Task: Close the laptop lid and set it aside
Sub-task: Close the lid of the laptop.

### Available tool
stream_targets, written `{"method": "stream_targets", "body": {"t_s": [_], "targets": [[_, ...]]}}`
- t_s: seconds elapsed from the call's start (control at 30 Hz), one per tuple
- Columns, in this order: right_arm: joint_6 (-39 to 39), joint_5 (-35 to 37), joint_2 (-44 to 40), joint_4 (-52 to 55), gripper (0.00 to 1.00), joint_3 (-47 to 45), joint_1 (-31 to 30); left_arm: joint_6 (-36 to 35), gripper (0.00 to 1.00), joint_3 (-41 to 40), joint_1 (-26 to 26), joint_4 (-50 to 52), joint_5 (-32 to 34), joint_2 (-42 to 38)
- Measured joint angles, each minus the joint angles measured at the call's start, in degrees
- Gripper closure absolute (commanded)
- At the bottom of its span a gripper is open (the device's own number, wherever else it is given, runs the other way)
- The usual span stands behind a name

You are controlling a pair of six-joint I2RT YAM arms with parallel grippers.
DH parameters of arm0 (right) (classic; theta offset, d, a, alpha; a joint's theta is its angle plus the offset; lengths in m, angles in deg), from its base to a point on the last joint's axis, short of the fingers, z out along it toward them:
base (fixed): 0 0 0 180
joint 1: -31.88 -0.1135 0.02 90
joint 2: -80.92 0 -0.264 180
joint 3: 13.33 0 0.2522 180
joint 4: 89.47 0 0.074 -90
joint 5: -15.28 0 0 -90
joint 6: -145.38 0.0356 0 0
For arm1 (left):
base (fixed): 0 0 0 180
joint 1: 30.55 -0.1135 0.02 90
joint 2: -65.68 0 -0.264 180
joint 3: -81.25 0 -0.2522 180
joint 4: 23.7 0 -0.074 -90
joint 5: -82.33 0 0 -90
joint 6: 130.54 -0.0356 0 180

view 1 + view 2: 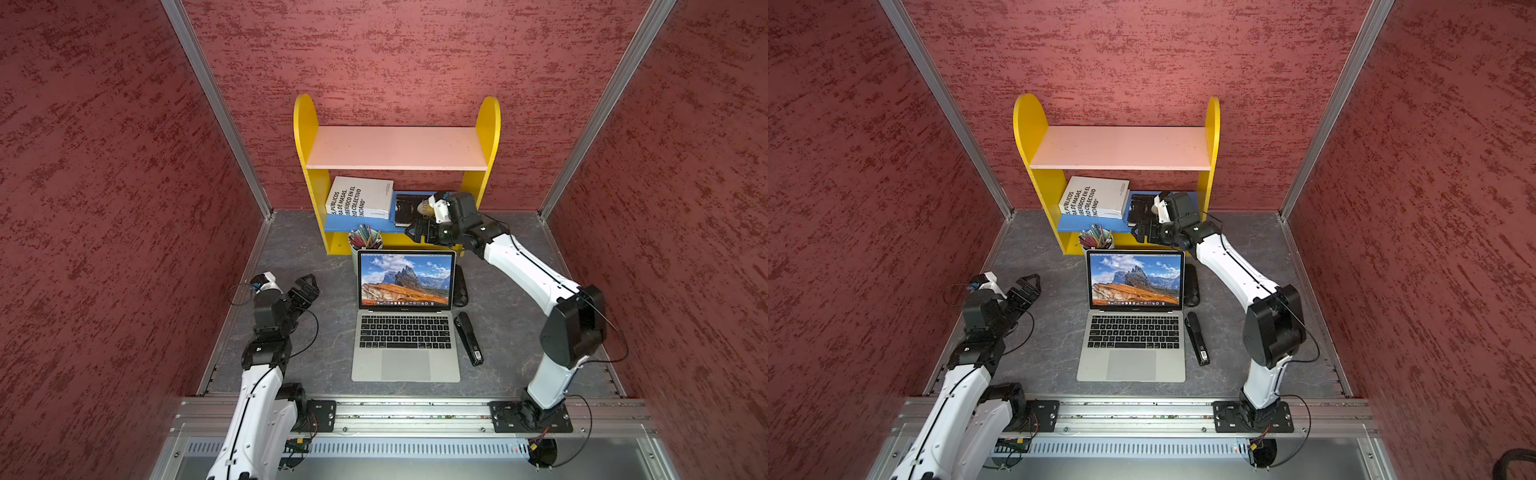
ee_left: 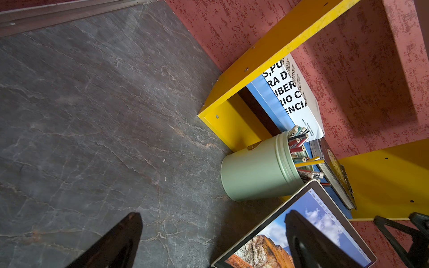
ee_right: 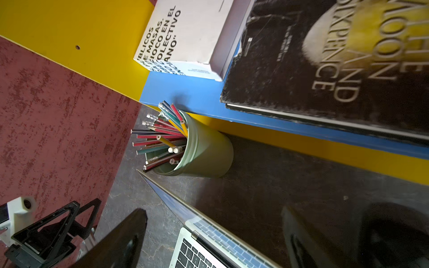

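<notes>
Laptop (image 1: 405, 332) sits mid-table (image 1: 291, 257), one unit, lid (image 1: 406, 279) up, mountain screen facing my bases. My left gripper (image 1: 305, 289) hangs left of it, well apart, jaws spread wide, nothing in them. My right gripper (image 1: 419, 232) hovers near the lid's far right corner, in front of the shelf unit (image 1: 305, 166), jaws likewise wide and empty. Only the top views give the whole keyboard and trackpad, plus a long black tool (image 1: 468, 338) lying just right of the keyboard and a dark flat object (image 1: 460, 286) half hidden behind the lid's right edge. Left wrist view catches just a screen corner and the green cup's (image 2: 255, 171) side wall, standing beside the shelf foot. Right wrist view shows the lid edge-on, a strip of keys, and gold lettering on the black book (image 3: 325, 69), unreadable from above. Count: one laptop, two books, white book (image 1: 361, 197) and black one side by side on the blue board, one cup crammed with pencils (image 3: 160, 139), too many to number, one shelf unit with two boards, two arms.
</notes>
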Motion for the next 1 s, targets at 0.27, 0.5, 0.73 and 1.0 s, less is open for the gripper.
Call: {"method": "stream_targets", "body": {"t_s": [0.27, 0.5, 0.73, 1.0], "targets": [[-1.0, -1.0, 7.7, 5.0, 0.04, 8.3, -1.5, 0.0, 0.00, 0.0, 0.0, 0.1, -0.3, 0.0], [-5.6, -4.8, 11.8, 10.3, 0.02, 13.4, -1.5, 0.0, 0.00, 0.0, 0.0, 0.0, -0.5, 0.0], [-13.2, -8.8, 14.2, 15.9, 0.02, 16.5, -1.5, 0.0, 0.00, 0.0, 0.0, 0.1, -0.5, 0.0], [-22.3, -9.4, 15.7, 21.2, 0.02, 18.5, -1.5, 0.0, 0.00, 0.0, 0.0, 0.1, -0.5, -0.1]]}}
